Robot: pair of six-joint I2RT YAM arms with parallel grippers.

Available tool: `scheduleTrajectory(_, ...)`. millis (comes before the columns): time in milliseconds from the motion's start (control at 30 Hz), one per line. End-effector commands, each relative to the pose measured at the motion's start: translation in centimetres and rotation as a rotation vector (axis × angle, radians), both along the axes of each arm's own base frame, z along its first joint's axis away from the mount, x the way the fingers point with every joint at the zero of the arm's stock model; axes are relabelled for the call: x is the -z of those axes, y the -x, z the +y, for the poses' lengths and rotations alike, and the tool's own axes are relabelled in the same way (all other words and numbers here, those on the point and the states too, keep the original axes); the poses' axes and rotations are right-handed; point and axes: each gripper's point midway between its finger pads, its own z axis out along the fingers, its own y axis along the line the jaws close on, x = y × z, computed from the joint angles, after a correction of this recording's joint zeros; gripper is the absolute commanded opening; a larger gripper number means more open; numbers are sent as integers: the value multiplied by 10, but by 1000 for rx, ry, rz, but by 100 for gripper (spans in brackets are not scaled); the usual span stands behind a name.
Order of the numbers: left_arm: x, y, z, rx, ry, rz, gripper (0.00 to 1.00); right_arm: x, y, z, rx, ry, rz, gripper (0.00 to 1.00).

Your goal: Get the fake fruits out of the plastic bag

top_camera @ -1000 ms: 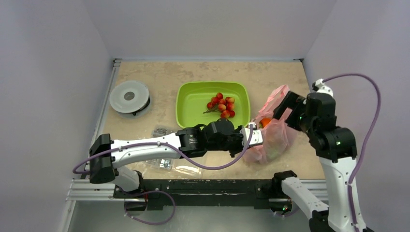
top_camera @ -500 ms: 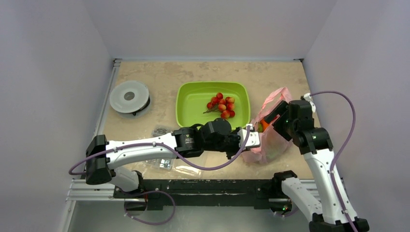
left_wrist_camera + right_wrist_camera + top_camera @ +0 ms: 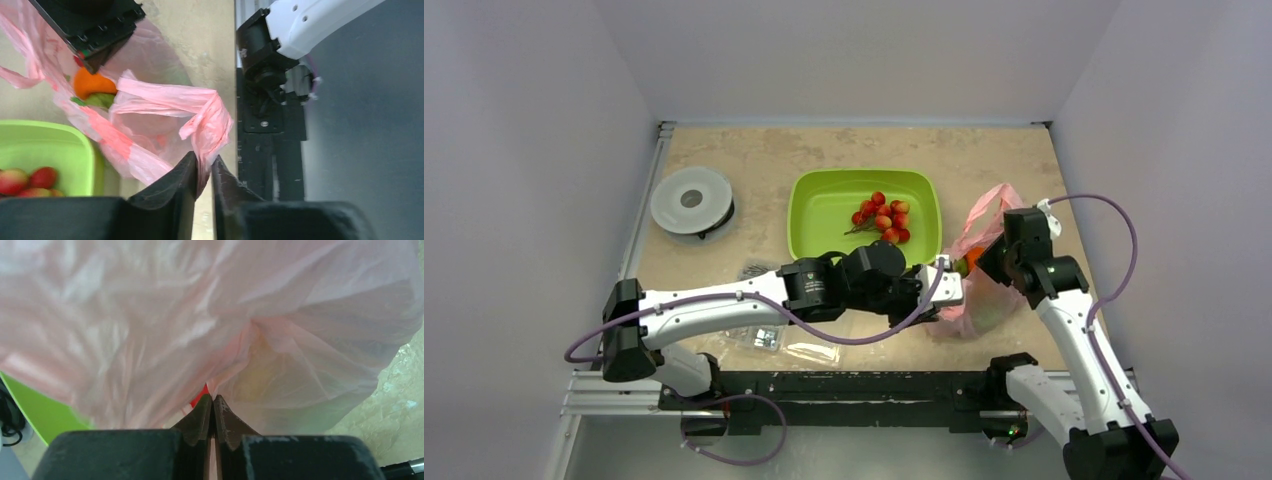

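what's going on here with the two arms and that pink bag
Both arms are working on the pink bag, which lies right of the green tray. The left gripper is shut on a fold of its film, and the right gripper pinches it from the other side. An orange fruit shows at the bag's mouth. The tray holds only a berry cluster; no other fruit is out yet.

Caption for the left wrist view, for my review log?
The left gripper pinches a fold of the plastic bag; an orange fruit peeks from it, near the green tray.
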Motion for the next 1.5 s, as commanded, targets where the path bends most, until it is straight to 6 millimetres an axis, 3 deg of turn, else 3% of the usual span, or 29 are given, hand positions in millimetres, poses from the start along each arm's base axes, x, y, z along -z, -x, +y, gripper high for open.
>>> scheduleTrajectory(0,-26,2,5,-23,4,200,49,-23,-4,-11,-19,78,-90,0)
scheduleTrajectory(33,-31,-3,7,-37,12,262,83,-30,-1,-13,-15,75,-124,0)
scheduleTrajectory(67,-37,-9,9,-59,26,307,98,-40,3,-12,-21,66,-186,0)
scheduleTrajectory(167,-59,-35,15,-162,95,354,100,-52,10,-4,-61,24,-265,0)
scheduleTrajectory(433,-107,-109,21,-553,251,375,98,-58,16,-6,-72,34,-295,0)
scheduleTrajectory(667,-146,-140,26,-669,393,289,100,-63,21,-2,-105,26,-296,0)
scheduleTrajectory(767,-128,-166,25,-787,317,227,95,-72,24,-6,-93,43,-318,0)
scheduleTrajectory(833,-104,-177,12,-797,213,203,92,-79,25,-9,-81,48,-334,0)
scheduleTrajectory(967,-56,-183,-20,-758,55,252,100,-87,27,-10,-78,52,-339,0)
scheduleTrajectory(1067,-34,-188,-26,-819,22,306,100,-91,30,-14,-67,70,-339,0)
scheduleTrajectory(1167,-13,-181,-37,-782,14,365,98,-93,33,-17,-58,79,-343,0)
scheduleTrajectory(1333,13,-171,-54,-714,-23,429,82,-94,36,-15,-66,68,-343,0)
scheduleTrajectory(1400,25,-171,-58,-694,-52,437,66,-90,39,-16,-67,73,-316,0)
scheduleTrajectory(1467,35,-176,-57,-704,-82,442,41,-78,46,-18,-43,65,-246,0)
